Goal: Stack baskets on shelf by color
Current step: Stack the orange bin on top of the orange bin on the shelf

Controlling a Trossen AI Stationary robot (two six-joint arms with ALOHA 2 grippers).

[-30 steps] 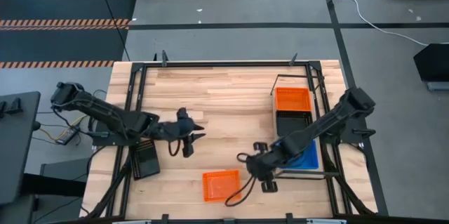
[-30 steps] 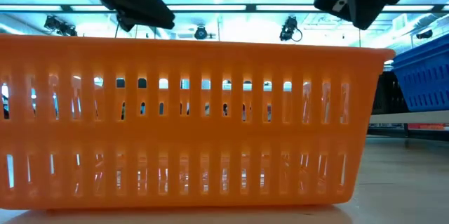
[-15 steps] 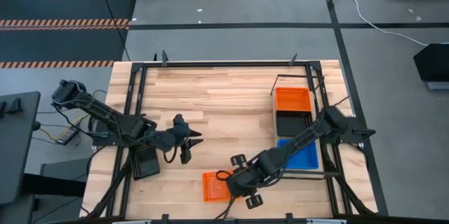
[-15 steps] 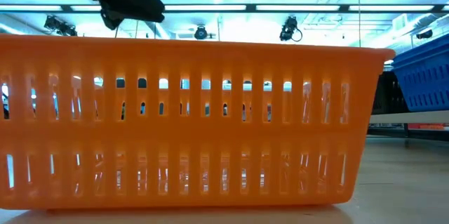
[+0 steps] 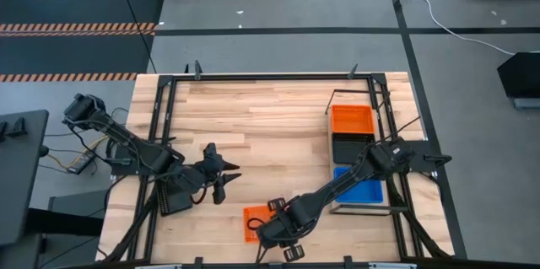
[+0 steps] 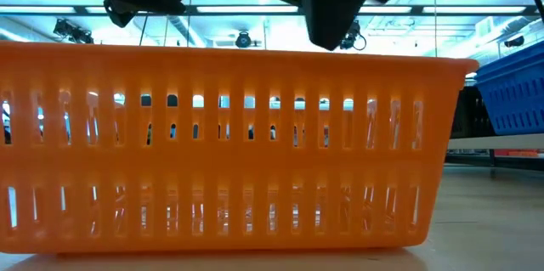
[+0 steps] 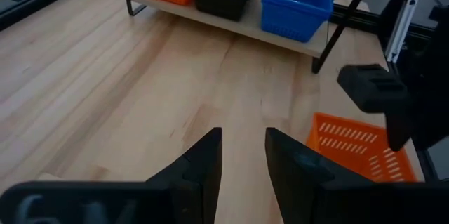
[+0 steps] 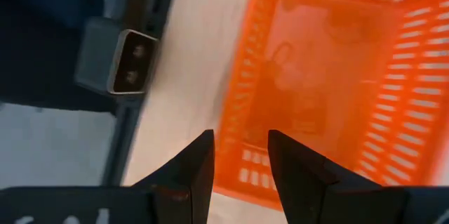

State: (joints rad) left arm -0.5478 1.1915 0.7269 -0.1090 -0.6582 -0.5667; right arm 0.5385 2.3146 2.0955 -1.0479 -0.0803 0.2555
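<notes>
Counter (image 5: pixel 253 117): pale wood planks, carrying everything listed; black frame rails running along its edges.

Shelf (image 5: pixel 331 142): light board in thin black wire, standing at the counter's right side; holding three baskets in a row, orange (image 5: pixel 352 119), black (image 5: pixel 353 147) and blue (image 5: pixel 364 188).

Loose orange basket (image 5: pixel 253 218): sitting at the counter's near edge, well apart from the shelf; shallow rectangle, slotted mesh walls, open top, nothing inside; judged light, fairly stiff but thin-walled plastic, smooth enough to be slipping under a weak pinch; best taken by straddling one wall at the rim with a finger on each side.

Second black basket (image 5: pixel 173 195): lying at the counter's left edge, partly under the left arm.

Right end effector (image 8: pixel 238 161): hovering over the loose orange basket's end wall, fingers parted a moderate gap and lining up either side of the rim, holding nothing.

Left end effector (image 7: pixel 242 157): waiting above bare wood left of centre, fingers partly apart, holding nothing.
</notes>
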